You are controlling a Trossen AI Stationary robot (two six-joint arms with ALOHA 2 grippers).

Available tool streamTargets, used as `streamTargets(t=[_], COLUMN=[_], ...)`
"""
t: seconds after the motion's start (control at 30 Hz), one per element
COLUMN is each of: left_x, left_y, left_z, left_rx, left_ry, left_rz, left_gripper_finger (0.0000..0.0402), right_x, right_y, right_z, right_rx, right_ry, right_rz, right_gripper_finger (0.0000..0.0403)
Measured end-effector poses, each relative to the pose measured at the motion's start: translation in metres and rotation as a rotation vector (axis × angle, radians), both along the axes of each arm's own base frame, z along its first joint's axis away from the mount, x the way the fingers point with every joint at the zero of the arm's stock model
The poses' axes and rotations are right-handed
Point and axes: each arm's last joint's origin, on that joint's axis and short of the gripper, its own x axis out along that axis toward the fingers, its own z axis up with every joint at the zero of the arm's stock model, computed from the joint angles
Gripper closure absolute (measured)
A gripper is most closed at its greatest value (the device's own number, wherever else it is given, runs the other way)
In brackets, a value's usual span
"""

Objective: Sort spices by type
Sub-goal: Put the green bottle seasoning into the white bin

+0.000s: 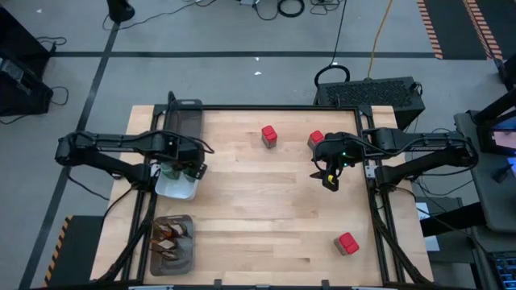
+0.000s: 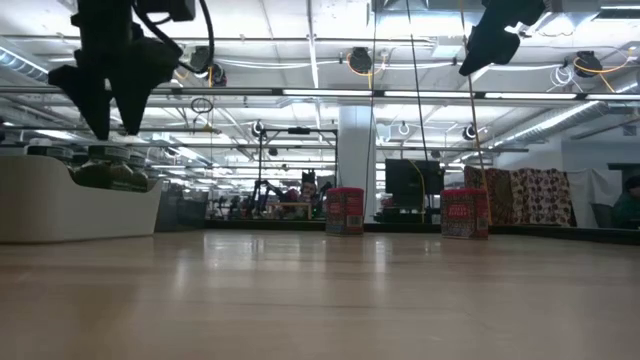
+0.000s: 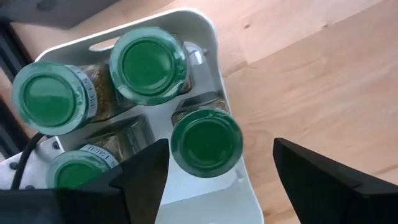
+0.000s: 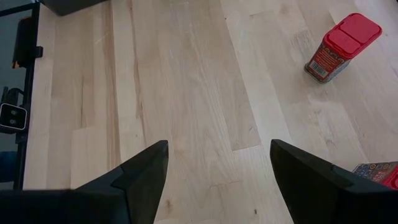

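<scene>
Though partly cropped, left hand (image 3: pixel 217 180) parted above jars (image 3: pixel 206 141), dish (image 3: pixel 208 31).

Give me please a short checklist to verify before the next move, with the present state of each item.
1. Left gripper open above the white dish: ok.
2. Green-lid jars upright inside the dish: ok, four visible.
3. Right gripper open and empty: ok.
4. Red boxes sorted: not ok; three are on the table, at and.
5. Sachets in the mesh tray: ok.
6. Second mesh tray contents: cannot tell.
</scene>
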Motion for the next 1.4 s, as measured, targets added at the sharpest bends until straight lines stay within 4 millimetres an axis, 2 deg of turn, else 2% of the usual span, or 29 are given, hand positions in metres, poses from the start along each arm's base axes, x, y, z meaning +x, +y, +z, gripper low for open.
streamTargets(t=[0.57,0.97,1.1,1.3,1.4], left_x=[0.021,0.023,0.020,0.019,0.019], left_y=[0.002,0.001,0.001,0.001,0.001], left_z=[-0.025,-0.030,-0.030,-0.030,-0.030], left_rx=[-0.011,-0.042,-0.045,-0.039,-0.034], left_ry=[0.167,0.217,0.246,0.251,0.250], left_rz=[-0.025,-0.022,-0.021,-0.021,-0.022], left_gripper_finger=[0.0109,0.0110,0.0129,0.0186,0.0196], right_x=[0.000,0.000,0.000,0.000,0.000], right_y=[0.000,0.000,0.000,0.000,0.000], right_z=[0.000,0.000,0.000,0.000,0.000], right_rx=[0.002,0.003,0.003,0.003,0.003], right_ry=[0.000,0.000,0.001,0.001,0.000], right_rz=[-0.001,-0.002,-0.002,-0.002,-0.002], right_gripper_finger=[0.0138,0.0138,0.0138,0.0138,0.0138])
